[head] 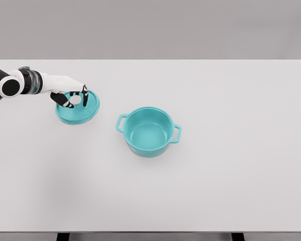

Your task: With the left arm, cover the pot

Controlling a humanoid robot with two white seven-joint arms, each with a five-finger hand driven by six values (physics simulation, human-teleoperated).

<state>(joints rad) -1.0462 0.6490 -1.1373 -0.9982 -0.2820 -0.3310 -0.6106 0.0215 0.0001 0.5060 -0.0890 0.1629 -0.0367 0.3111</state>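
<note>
Nearest, a little below the middle of the frame, stands the pot (148, 131): teal, round, open at the top, with a loop handle on its left and another on its right. Its inside is bare and a shade paler at the bottom. It sits upright on the white table (231, 165), which fills most of the frame.

Farther back and to the left, at the middle left of the frame, lies the lid (78, 107), the same teal, a flat disc with a raised rim. It is well apart from the pot, with bare table between them. It looks slightly tilted, though I cannot tell if one edge is off the table.

Over the lid's middle is the left hand (70, 95), its white arm coming in from the left edge. The dark fingers (84, 93) are curled down around a pale knob at the lid's centre, not yet closed on it.
</note>
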